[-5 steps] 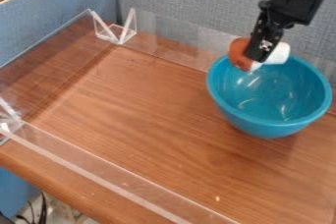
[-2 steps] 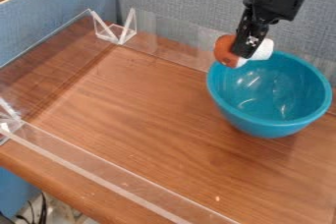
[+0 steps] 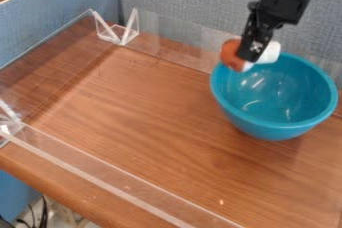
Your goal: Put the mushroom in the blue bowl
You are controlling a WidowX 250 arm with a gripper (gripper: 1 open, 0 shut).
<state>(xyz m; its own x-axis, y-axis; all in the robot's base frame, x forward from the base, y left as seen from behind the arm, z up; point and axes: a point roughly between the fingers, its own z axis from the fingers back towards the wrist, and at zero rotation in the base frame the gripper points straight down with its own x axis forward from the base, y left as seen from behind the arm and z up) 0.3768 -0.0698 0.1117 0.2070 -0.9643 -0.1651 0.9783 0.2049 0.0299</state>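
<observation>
The mushroom (image 3: 246, 53), with an orange-brown cap and a cream-white stem, hangs sideways between the black fingers of my gripper (image 3: 254, 47), which is shut on it. It hovers just above the far left rim of the blue bowl (image 3: 274, 96), a big glossy teal bowl standing on the right side of the wooden table. The inside of the bowl holds nothing that I can see. The arm comes down from the upper right and points the gripper straight down.
The wooden tabletop (image 3: 134, 112) is fenced by low clear plastic walls (image 3: 100, 177), with a clear bracket (image 3: 118, 27) at the far left corner. A blue partition (image 3: 187, 2) stands behind the table.
The gripper, still holding the mushroom, has shifted left in the picture, from over the bowl's back rim to its far left edge.
</observation>
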